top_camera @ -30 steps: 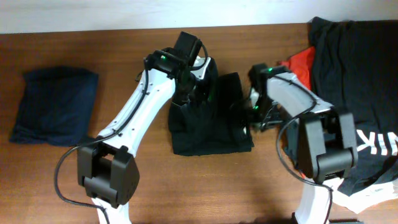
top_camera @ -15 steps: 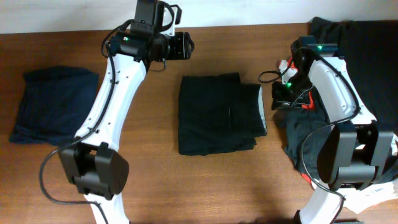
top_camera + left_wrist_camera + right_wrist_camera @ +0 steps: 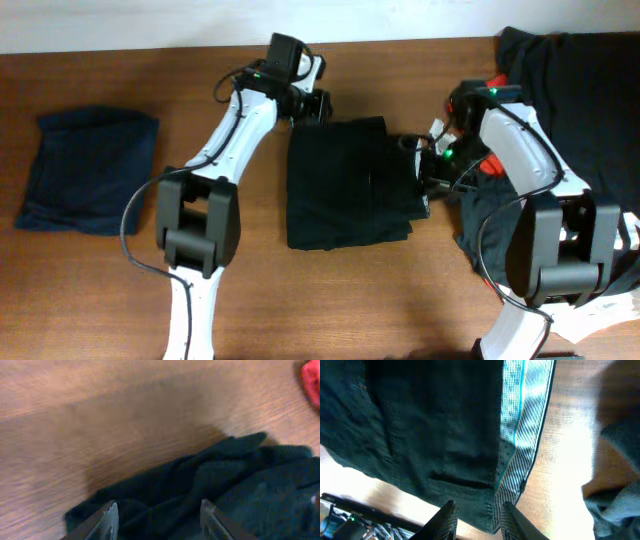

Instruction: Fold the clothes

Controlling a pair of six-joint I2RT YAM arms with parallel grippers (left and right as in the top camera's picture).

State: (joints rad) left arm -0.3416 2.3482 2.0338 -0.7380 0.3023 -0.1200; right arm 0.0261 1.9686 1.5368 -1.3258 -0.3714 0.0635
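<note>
Overhead, the black shorts lie folded into a rough rectangle at the middle of the wooden surface. A strip of pale waistband lining shows along their 3 o'clock edge. A folded navy garment lies well apart at 9 o'clock. A pile of dark clothes fills the 2 to 3 o'clock side of the surface.

The left hand is at the 11 o'clock corner of the shorts, just at the cloth's edge. From the left wrist view, that hand is released. Its two fingers stand well apart above rumpled black cloth, and nothing is pinched between them. A red piece shows at the 2 o'clock corner of that view.

The right hand is at the 3 o'clock edge of the shorts, beside the lining. From the right wrist view, this hand is also released. There is a narrower gap between its fingers, with the hem of the shorts lying under that gap. The lining is grey and patterned with a thin teal line. It runs from 12 o'clock down toward the fingers, with bare wood at 3 o'clock of it.
</note>
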